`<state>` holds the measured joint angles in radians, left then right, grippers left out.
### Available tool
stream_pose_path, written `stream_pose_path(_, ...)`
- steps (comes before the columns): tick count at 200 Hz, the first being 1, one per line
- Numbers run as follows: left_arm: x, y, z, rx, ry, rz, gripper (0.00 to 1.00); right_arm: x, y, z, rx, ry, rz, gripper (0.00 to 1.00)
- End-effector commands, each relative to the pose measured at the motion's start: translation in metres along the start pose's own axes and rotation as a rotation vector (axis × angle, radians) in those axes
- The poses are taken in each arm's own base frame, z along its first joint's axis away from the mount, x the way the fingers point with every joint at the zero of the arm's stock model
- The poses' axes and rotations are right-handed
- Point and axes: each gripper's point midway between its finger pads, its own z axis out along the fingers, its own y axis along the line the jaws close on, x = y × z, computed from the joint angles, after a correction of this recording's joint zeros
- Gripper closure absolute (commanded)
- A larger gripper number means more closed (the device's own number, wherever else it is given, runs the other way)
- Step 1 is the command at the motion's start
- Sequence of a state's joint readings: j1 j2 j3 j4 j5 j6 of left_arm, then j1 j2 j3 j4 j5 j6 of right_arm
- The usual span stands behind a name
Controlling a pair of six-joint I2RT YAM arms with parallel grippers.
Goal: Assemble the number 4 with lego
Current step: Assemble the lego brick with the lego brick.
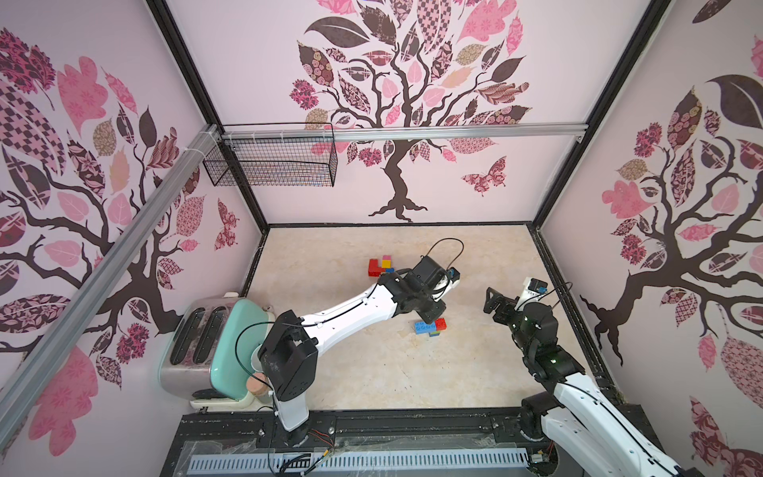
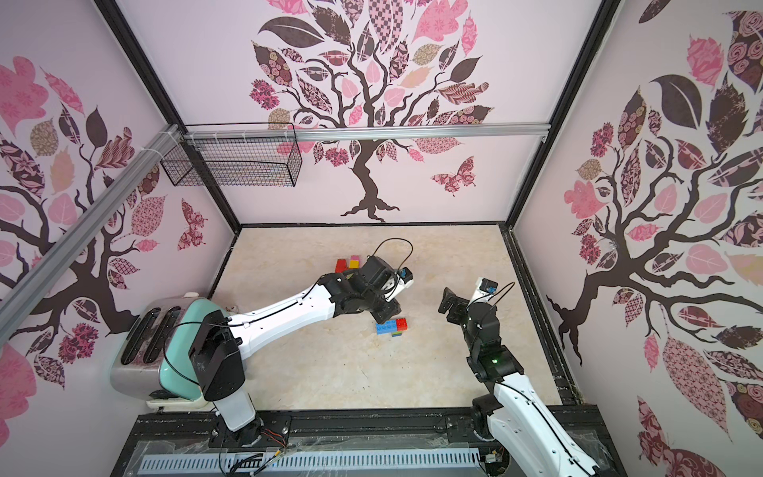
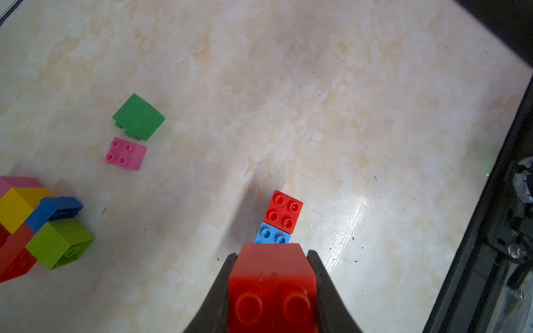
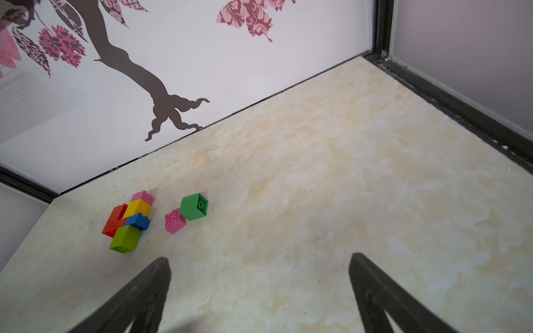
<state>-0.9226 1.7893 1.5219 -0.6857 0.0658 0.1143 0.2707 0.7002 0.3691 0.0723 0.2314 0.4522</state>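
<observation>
**Top views.** The left gripper (image 1: 431, 319) stood over a low stack (image 1: 429, 327) of blue, red and green lego near the middle of the table (image 1: 371, 371). Its jaws could not be made out here. The right gripper (image 1: 495, 303) hung well apart on the right, jaws spread and empty. A cluster (image 1: 382, 266) of red, yellow, pink and blue lego lay farther back. Both groups appeared in both top views. A toaster (image 1: 214, 347) sat at the table's left edge.

**Left wrist view.** The jaws were clamped on a red brick (image 3: 272, 288), 2 of its studs facing the camera. Just beyond it lay a light-blue brick (image 3: 272, 237) touching a red 4-stud brick (image 3: 284, 212), both studs up. A green brick (image 3: 139, 116) lay tipped on its side, just beside a pink brick (image 3: 126, 153) with 4 studs up. The cluster also held a lime brick (image 3: 59, 243).

**Right wrist view.** The 2 fingers (image 4: 150, 288) stood wide apart with nothing between them. The cluster, pink brick and green brick lay on the table near the back wall (image 4: 259, 72), clear of both grippers.
</observation>
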Motion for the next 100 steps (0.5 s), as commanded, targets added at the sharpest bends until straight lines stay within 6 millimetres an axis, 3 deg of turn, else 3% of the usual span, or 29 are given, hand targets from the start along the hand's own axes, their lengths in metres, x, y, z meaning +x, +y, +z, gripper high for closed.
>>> stream_pose_path(1, -0.001, 0.006, 0.008, -0.002, 0.042, 0.121, 1.0, 0.011, -0.003, 0.001, 0.032, 0.095, 0.021, 0.0)
stream_pose_path(61, 0.008, 0.0, 0.023, 0.039, 0.079, 0.216, 1.0, 0.048, 0.013, 0.015, -0.052, 0.284, 0.017, 0.0)
stream_pose_path(100, 0.012, -0.002, 0.031, 0.057, 0.094, 0.228, 1.0, 0.054, 0.025, 0.019, -0.113, 0.33, 0.011, 0.01)
